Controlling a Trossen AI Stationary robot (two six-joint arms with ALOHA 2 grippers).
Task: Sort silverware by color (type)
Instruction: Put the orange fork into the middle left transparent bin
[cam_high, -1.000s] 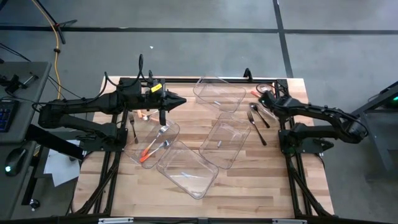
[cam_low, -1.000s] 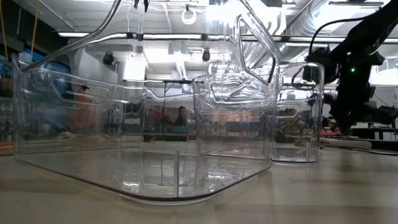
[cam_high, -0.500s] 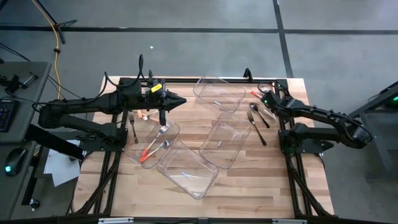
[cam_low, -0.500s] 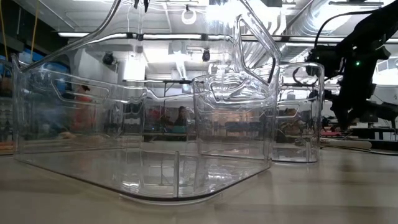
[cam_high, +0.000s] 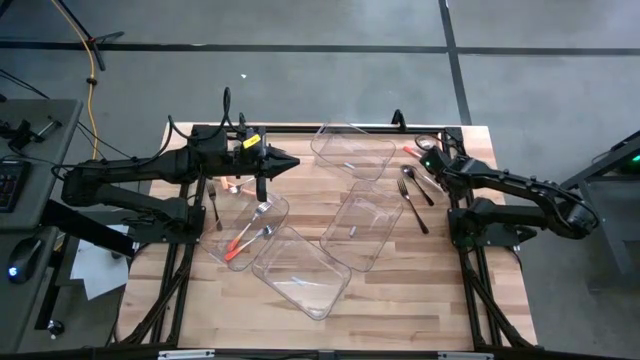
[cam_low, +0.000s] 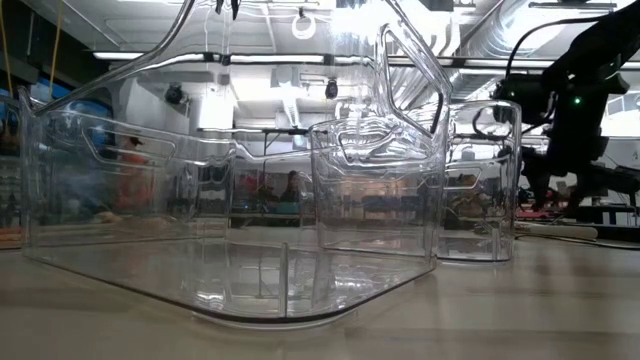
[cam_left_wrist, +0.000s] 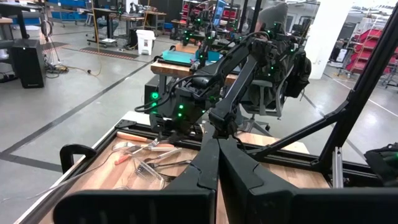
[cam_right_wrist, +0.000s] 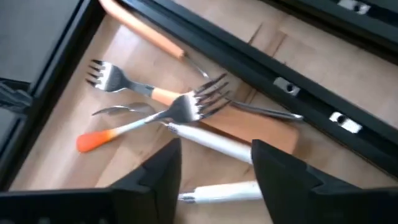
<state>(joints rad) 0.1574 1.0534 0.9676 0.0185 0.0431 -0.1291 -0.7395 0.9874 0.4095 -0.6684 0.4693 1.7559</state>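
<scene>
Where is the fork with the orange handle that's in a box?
In the high view, the orange fork lies in the clear bin on the table's left side, just below the left gripper, beside another fork in the same bin.

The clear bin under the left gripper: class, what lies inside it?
Inside that clear bin lie an orange-handled fork and a second orange-handled piece. The shut left gripper hangs above it. Glare may hide more.
</scene>
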